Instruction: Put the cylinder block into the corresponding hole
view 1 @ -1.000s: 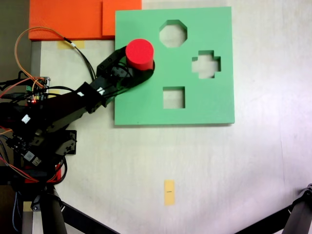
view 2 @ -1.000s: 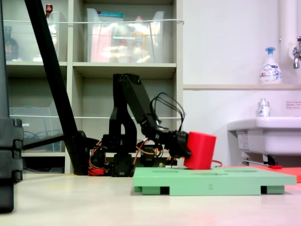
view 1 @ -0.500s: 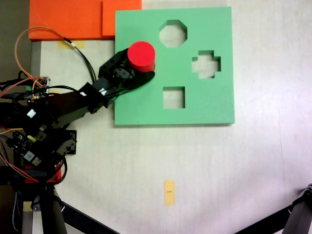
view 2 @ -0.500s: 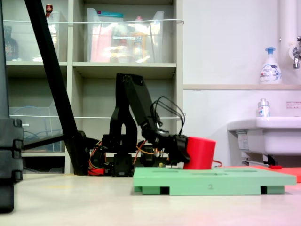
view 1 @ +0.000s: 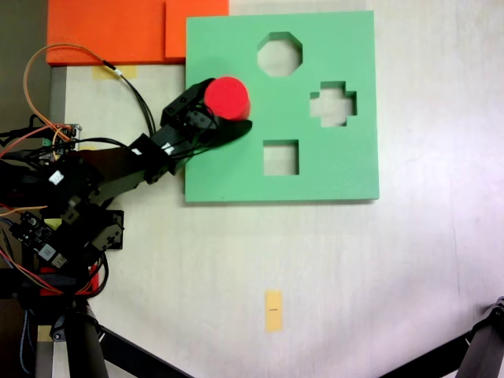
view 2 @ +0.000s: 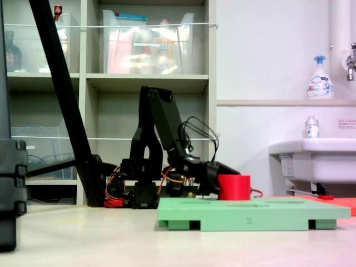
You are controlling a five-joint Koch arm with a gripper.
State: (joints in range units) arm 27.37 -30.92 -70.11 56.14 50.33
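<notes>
The red cylinder block (view 1: 227,97) (view 2: 234,187) stands upright, sunk partway into the green foam board (view 1: 331,169) (view 2: 250,214) at its upper left. The block covers the corresponding hole it sits in. My gripper (view 1: 228,105) (view 2: 225,171) reaches in from the left and straddles the block. One jaw lies along its upper left side and the other along its lower right, slightly spread. In the side view a finger tip rises above the block's flat top. The gripper looks open.
The board also has an octagonal cut-out (view 1: 279,53), a cross cut-out (view 1: 333,103) and a square cut-out (view 1: 280,157). Orange foam sheets (view 1: 118,30) lie at the top left. The arm's base and wires (view 1: 55,205) fill the left edge. A yellow tape mark (view 1: 273,310) is on the table.
The block has come upright and dropped lower, from resting tilted on the board to sitting partway inside it. The jaws have spread a little around it.
</notes>
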